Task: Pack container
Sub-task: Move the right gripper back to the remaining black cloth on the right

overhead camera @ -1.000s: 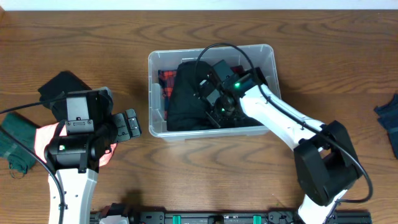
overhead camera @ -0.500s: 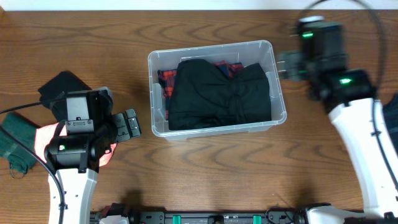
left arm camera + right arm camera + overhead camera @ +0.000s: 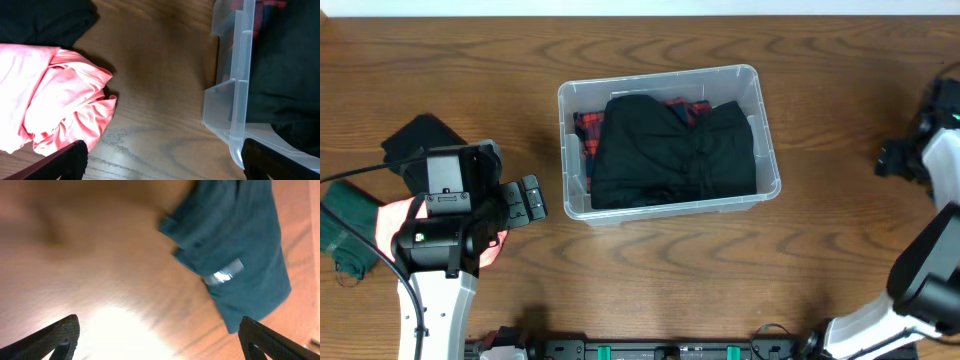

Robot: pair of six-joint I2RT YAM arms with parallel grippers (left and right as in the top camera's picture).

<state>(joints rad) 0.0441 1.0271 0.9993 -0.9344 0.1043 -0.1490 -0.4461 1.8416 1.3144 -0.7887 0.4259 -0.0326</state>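
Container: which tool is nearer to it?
Left. The left tool sits just beside the container, off its left wall; the right tool is well away on its right side.

Looks like a robotics lab bench. Plain wood-grain table (image 3: 650, 270), black mounting rail (image 3: 670, 351) across the bottom edge.

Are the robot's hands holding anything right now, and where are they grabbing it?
No, nothing is held. The left gripper and the right gripper are both open.
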